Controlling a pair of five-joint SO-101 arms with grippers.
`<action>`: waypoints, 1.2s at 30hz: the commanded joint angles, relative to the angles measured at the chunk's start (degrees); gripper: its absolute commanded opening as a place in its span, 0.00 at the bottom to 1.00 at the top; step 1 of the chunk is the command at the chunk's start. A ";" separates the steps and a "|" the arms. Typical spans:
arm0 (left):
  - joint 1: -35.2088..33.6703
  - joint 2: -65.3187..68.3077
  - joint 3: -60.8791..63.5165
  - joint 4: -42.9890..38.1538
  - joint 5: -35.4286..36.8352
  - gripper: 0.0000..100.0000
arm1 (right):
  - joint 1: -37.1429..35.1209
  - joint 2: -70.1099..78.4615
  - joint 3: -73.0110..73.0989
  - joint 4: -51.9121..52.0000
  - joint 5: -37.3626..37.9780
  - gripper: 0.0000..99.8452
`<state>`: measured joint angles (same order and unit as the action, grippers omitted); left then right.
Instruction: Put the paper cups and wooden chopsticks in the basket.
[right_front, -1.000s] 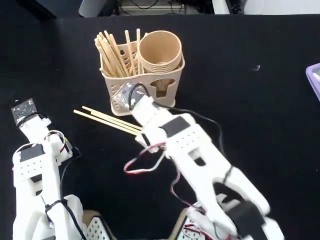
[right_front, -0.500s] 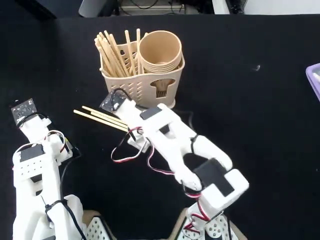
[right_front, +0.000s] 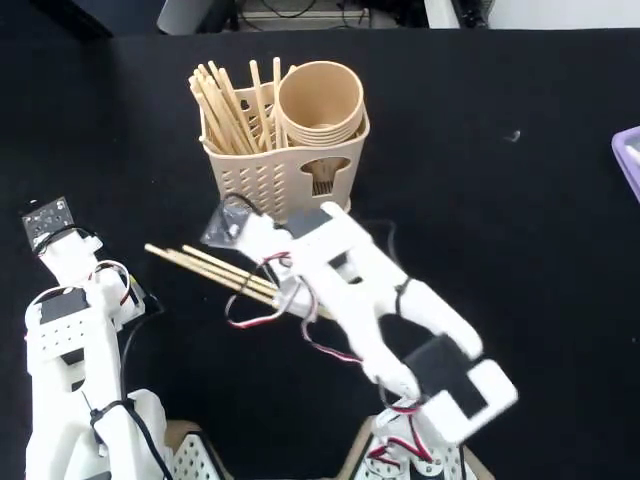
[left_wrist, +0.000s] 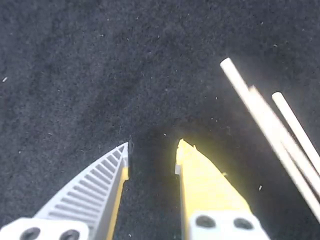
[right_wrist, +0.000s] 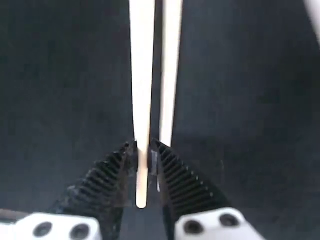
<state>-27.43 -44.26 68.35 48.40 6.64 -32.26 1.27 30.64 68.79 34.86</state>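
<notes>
A beige slotted basket stands at the back of the black table and holds stacked paper cups and a bundle of wooden chopsticks. Three loose chopsticks lie in front of it. My right gripper is shut on one chopstick near its end; a second chopstick lies right beside it, outside the jaws. The right arm covers that end of the chopsticks. My left gripper hovers open over bare cloth, a little short of the chopsticks' other ends.
The left arm stands at the near left. A purple container edge shows at the right border. Red and black cables hang under the right arm. Bare black cloth lies to the right of the basket.
The right arm swung away from the basket front and down onto the loose chopsticks, closing on one. The chopsticks shifted slightly toward the near edge. The left arm stayed still.
</notes>
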 joint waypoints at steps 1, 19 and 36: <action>0.22 -0.79 -0.40 -0.70 -0.18 0.16 | 9.58 -7.16 6.37 1.85 6.68 0.01; 0.40 -0.79 -0.40 -0.97 -0.18 0.16 | -3.25 -18.15 8.22 -7.12 -6.15 0.03; 0.48 -0.79 -0.40 -0.97 -0.18 0.16 | 0.18 -0.22 4.09 -21.27 -6.42 0.18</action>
<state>-27.43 -44.26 68.35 48.40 6.64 -32.88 1.10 38.46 48.75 28.79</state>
